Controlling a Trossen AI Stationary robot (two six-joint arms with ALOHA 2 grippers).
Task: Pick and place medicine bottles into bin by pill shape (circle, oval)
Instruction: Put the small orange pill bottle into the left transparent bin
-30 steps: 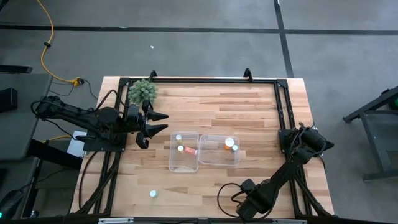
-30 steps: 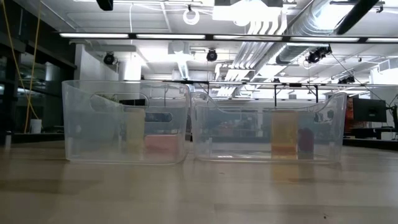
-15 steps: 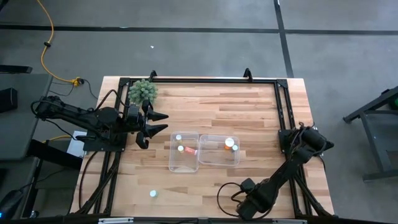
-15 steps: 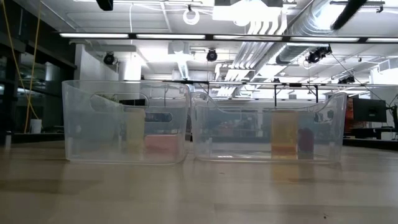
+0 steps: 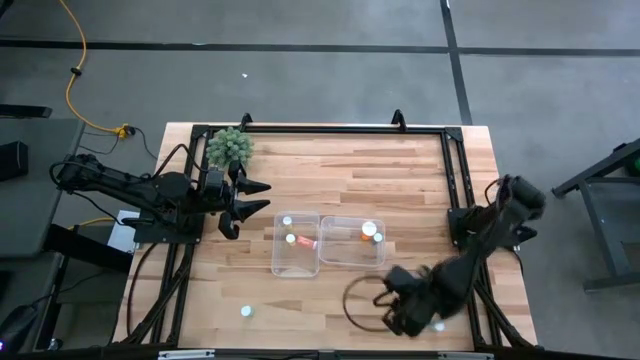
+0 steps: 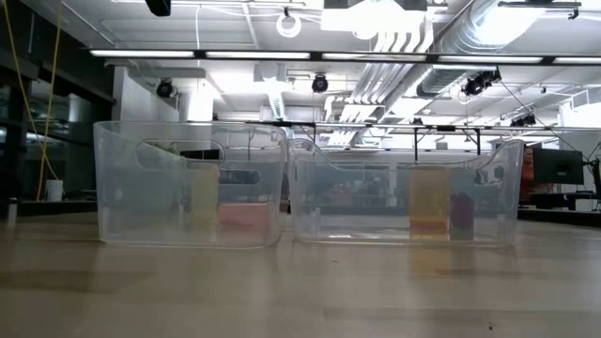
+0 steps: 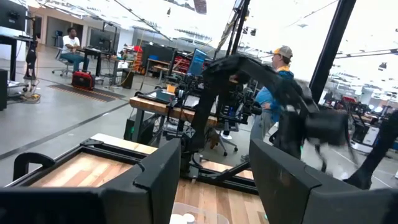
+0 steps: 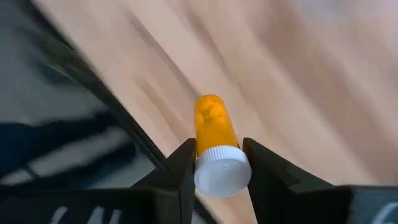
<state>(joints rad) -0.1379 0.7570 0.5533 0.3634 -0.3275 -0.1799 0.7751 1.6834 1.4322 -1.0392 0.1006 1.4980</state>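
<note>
Low in the frame's centre, the right gripper (image 8: 217, 171) clamps an orange pill bottle (image 8: 215, 129) by its white cap (image 8: 222, 172); light, rigid, probably slick plastic. The left gripper (image 5: 255, 196) waits spread at the table's left.

We see a worktop (image 5: 400, 190) of pale wooden strips with a matt, faintly grained surface, edged by a black metal frame (image 5: 320, 129). On it stand two bins (image 6: 188, 183) of clear, glossy plastic — light glints along their smooth walls. The bottle (image 8: 216, 137) between the fingers of the right pincer (image 8: 217, 165) has a see-through orange plastic body and a smooth white plastic cap with a dull sheen. Both pincers look like matt black plastic — the left pincer (image 7: 211, 180) shows flat, smooth faces. The plant ball (image 5: 229, 147) looks fuzzy and soft.
</note>
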